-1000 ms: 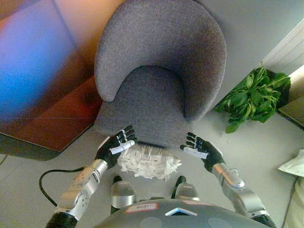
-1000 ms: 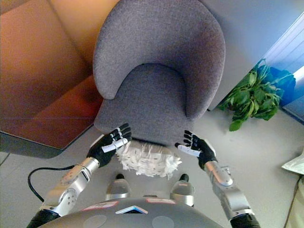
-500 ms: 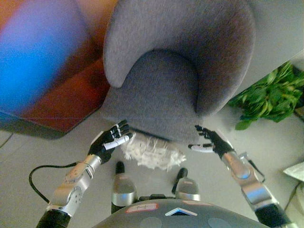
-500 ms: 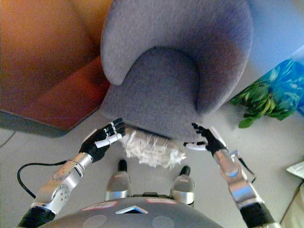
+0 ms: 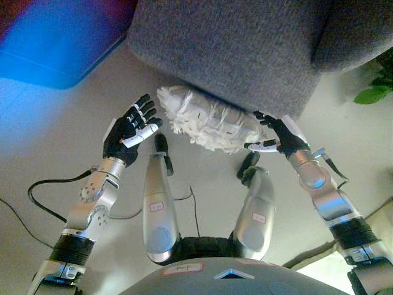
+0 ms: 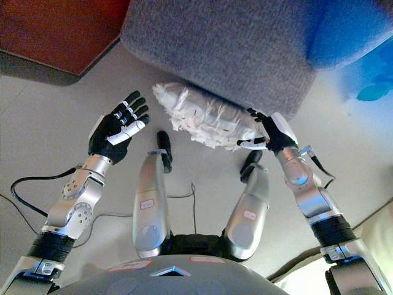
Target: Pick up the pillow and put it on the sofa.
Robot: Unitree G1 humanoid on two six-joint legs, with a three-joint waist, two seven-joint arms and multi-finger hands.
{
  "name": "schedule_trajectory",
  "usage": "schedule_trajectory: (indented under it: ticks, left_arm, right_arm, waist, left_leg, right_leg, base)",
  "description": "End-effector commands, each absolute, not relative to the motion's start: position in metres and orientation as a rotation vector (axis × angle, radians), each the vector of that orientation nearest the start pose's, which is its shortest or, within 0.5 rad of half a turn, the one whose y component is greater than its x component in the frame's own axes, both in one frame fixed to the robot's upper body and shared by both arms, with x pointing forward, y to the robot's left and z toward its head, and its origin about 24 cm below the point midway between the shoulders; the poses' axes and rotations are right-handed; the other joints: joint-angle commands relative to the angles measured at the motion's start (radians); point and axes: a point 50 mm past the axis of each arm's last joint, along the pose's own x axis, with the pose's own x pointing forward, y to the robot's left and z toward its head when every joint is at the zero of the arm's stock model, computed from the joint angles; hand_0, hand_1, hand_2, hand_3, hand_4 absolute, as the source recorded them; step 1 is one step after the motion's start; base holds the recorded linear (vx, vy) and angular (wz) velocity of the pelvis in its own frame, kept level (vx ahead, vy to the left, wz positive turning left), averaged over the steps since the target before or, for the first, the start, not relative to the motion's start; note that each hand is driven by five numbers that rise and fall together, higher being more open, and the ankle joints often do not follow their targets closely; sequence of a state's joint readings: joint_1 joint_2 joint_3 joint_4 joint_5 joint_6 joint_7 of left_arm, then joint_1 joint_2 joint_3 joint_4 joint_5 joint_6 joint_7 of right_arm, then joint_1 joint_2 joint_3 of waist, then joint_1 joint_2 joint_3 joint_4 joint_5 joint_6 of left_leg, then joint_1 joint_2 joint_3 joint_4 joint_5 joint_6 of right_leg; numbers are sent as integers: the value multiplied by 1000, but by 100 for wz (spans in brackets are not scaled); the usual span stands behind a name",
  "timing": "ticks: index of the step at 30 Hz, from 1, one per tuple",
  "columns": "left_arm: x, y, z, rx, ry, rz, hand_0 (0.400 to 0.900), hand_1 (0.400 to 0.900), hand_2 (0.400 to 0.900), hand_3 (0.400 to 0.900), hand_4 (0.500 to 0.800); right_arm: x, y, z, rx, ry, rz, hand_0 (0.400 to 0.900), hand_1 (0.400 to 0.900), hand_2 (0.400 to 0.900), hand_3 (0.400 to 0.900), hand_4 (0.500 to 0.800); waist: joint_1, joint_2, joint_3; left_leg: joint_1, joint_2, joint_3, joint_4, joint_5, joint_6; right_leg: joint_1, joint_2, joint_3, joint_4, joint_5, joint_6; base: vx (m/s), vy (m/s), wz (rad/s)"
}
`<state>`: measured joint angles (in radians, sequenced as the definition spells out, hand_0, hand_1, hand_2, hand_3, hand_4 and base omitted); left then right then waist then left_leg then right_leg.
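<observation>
A white fluffy pillow [image 5: 207, 119] lies on the pale floor against the front base of a grey upholstered sofa chair [image 5: 233, 43]; it also shows in the right eye view [image 6: 206, 115]. My left hand [image 5: 129, 128] is open, fingers spread, a short way left of the pillow and not touching it. My right hand [image 5: 277, 134] is open at the pillow's right end, its fingertips at or very near the fluffy edge. Both hands hold nothing.
A dark red-brown rug or low platform [image 6: 55, 31] lies at the upper left. A few green plant leaves [image 5: 376, 91] show at the right edge beside the chair.
The camera has tilted down, so the chair fills the top and the pillow sits higher in view. Both hands have come lower and closer to the pillow's ends, the right one reaching its edge.
</observation>
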<state>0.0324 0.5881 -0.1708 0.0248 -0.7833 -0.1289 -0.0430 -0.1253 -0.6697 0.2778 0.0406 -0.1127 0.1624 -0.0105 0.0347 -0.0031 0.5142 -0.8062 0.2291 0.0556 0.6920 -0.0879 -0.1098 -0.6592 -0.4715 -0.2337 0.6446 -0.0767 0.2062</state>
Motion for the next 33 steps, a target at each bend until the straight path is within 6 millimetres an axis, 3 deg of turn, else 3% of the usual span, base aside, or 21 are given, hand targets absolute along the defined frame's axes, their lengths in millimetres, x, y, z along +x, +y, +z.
schedule_trajectory:
  ticks: [1,11,12,16,26,33]
  left_arm:
    - [249,214,92,-249,-202,-171,900,900,900,900,800]
    - [255,205,101,-294,-254,-206,900,900,900,900,800]
    - [255,202,102,-298,-262,-218,900,900,900,900,800]
    - [255,198,105,-315,-278,-239,900,900,900,900,800]
    - [253,193,113,-322,-298,-285,900,900,900,900,800]
    - [249,191,111,-316,-277,-314,900,900,900,900,800]
  right_arm:
    - [284,-224,95,-868,-8,155,900,900,900,900,800]
    - [293,-213,110,-894,-102,110,900,900,900,900,800]
    - [296,-212,111,-908,-111,91,900,900,900,900,800]
    - [301,-210,114,-940,-107,88,900,900,900,900,800]
    - [316,-214,123,-1022,-104,-51,900,900,900,900,800]
    - [326,-226,116,-1134,-33,-146,900,900,900,900,800]
  waist:
    - [20,28,-17]
    - [24,33,0]
    - [27,38,5]
    - [30,43,5]
    - [53,48,6]
    - [74,57,6]
  left_leg:
    - [50,77,20,-18,-52,-15]
    - [-101,83,8,146,-95,-11]
    - [-113,87,3,192,-137,-19]
    - [-184,95,-5,283,-164,-15]
    - [-398,124,-86,592,-257,-28]
    - [-474,125,-145,742,-308,-43]
  right_leg:
    - [-154,-23,63,66,43,-14]
    - [-293,-41,75,237,-2,-33]
    - [-307,-43,81,288,-43,-26]
    - [-380,-55,93,376,-73,-36]
    - [-577,-86,180,678,-213,-52]
    - [-647,-103,240,840,-293,-61]
  base:
    - [-112,66,6]
    - [-22,31,3]
    - [63,31,5]
    - [11,24,9]
    - [21,-23,15]
    - [60,-19,16]
